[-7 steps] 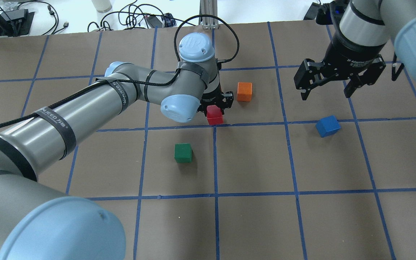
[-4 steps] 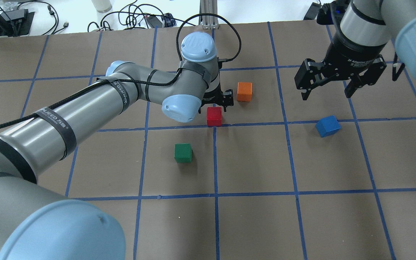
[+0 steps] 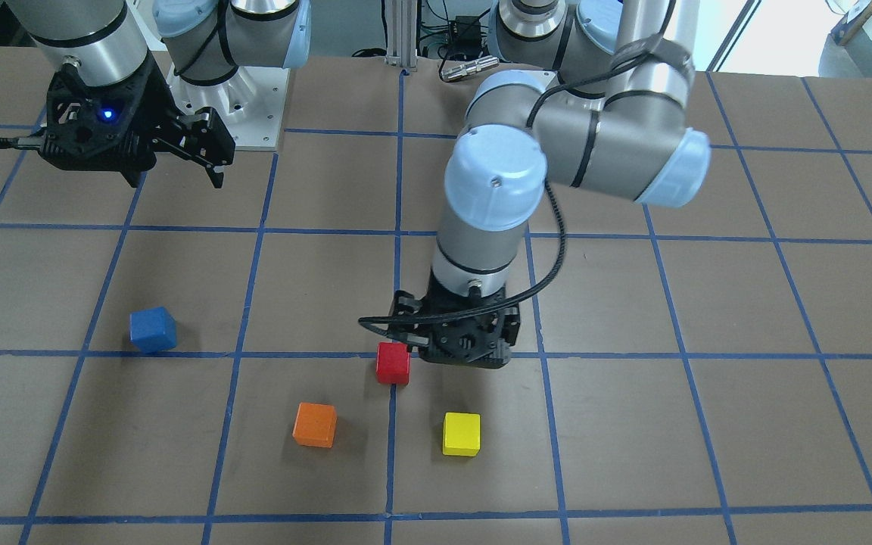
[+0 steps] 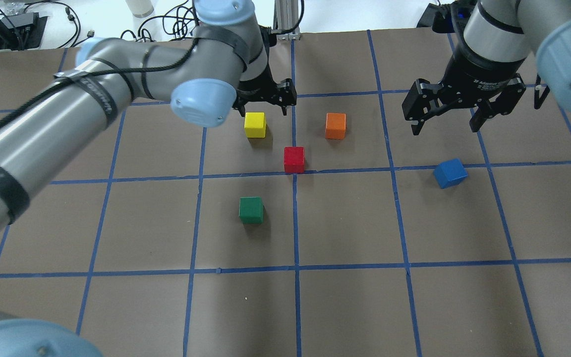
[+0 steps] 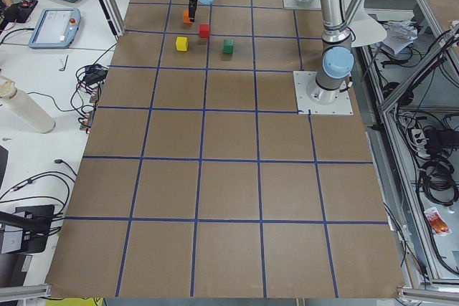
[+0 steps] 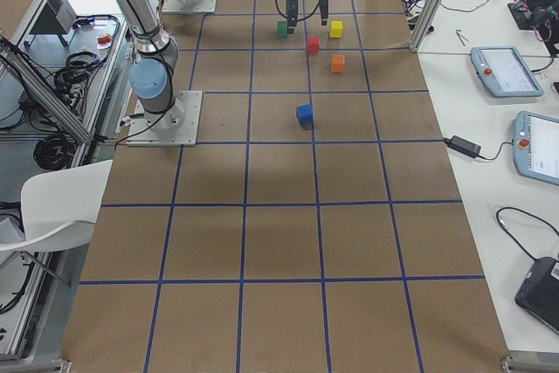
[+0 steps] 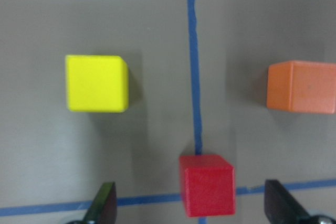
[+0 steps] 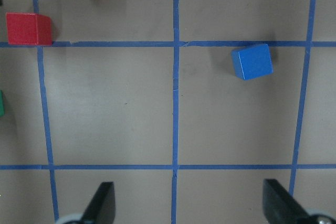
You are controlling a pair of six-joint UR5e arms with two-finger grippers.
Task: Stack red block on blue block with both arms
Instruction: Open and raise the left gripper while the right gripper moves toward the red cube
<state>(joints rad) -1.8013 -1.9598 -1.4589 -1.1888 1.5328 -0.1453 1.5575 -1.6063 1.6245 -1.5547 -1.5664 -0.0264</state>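
The red block [image 4: 294, 159] sits on the table at a blue tape crossing, free of both grippers. My left gripper [image 4: 264, 103] is open and empty, raised over the table on the far side of the red block. In the left wrist view the red block [image 7: 207, 184] lies below, between the spread fingers [image 7: 102, 208]. In the front view the left gripper [image 3: 436, 338] stands beside the red block [image 3: 393, 362]. The blue block [image 4: 450, 173] lies turned at an angle on the right. My right gripper [image 4: 446, 126] is open and empty above the table, beyond the blue block [image 8: 252, 61].
A yellow block [image 4: 255, 124] and an orange block [image 4: 335, 125] sit just beyond the red block. A green block [image 4: 251, 209] sits nearer the robot. Blue tape lines grid the brown table. Cables and equipment lie past the far edge.
My left gripper has let go of the red block, risen and drawn back toward the far side, uncovering the yellow block. The red block rests on the table. The right gripper has barely moved.
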